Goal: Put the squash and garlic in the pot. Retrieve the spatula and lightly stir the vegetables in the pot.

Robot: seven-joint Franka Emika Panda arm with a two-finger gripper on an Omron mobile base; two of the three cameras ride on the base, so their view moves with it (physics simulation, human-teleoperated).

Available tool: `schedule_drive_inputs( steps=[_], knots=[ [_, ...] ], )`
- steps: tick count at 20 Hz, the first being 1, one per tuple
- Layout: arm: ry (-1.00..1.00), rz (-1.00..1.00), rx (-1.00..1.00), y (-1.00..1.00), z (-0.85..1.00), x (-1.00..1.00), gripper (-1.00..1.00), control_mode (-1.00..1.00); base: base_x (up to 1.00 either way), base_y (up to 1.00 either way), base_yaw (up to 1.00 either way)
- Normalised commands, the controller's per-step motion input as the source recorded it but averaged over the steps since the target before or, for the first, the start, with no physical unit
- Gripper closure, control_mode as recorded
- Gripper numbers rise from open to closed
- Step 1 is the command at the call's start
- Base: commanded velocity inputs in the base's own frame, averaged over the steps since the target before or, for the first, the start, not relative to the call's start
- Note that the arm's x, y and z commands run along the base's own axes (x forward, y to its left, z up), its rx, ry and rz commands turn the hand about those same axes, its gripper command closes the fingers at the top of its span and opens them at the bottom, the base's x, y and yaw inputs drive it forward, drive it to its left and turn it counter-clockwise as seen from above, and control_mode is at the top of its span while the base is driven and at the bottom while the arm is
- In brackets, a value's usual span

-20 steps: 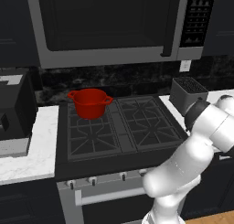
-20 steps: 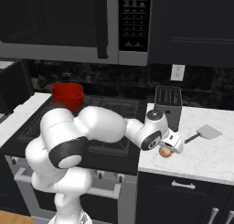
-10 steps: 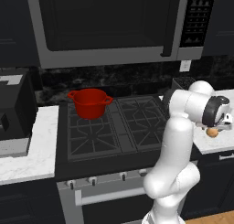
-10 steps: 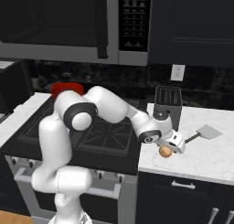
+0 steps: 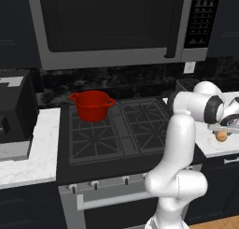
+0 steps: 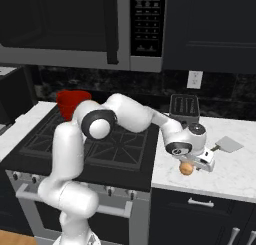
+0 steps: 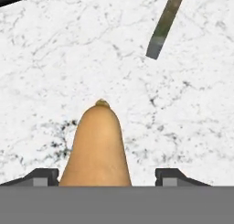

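Pincer [image 7: 107, 175] low over the white counter [image 7: 55, 72], jaws apart, tips either side of the squash [image 7: 97, 145]; contact not clear. Squash sits bottom centre of the hand view, long axis running straight away from the pincer. Pot [image 5: 92, 104] upper left on the stove.

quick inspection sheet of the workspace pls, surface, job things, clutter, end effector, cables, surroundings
surface: white marble counter right of a black gas stove.
job's things: red pot on the rear left burner; tan squash lying on the counter; spatula beside it, apart from it; garlic not made out.
clutter: black toaster at the counter's back.
end effector: end effector low over the counter, fingers either side of the squash, a gap showing on both sides.
cables: nothing seen.
surroundings: microwave above the stove, wall outlet, dark cabinets.
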Motion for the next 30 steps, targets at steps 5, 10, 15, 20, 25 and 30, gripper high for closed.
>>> schedule_drive_inputs(
  steps=[5, 10, 15, 20, 25, 30],
  knots=[
    [-0.01, 0.03, 0.02, 0.15, 0.03, -0.25, 1.0, -1.0, 0.0, 0.0, 0.0],
    [-0.11, 0.0, 0.0, 0.48, 0.31, -0.37, 1.0, -1.0, 0.0, 0.0, 0.0],
    [-0.35, 0.0, 0.0, 0.87, 0.62, -0.69, 1.0, -1.0, 0.0, 0.0, 0.0],
    [-0.31, 0.0, -0.04, 1.0, 0.7, -0.37, 1.0, -1.0, 0.0, 0.0, 0.0],
    [-0.13, 0.0, -0.04, 1.0, 0.83, 0.03, 1.0, -1.0, 0.0, 0.0, 0.0],
    [-0.1, 0.0, -0.04, 1.0, 0.8, 0.03, 1.0, -1.0, 0.0, 0.0, 0.0]
  ],
)
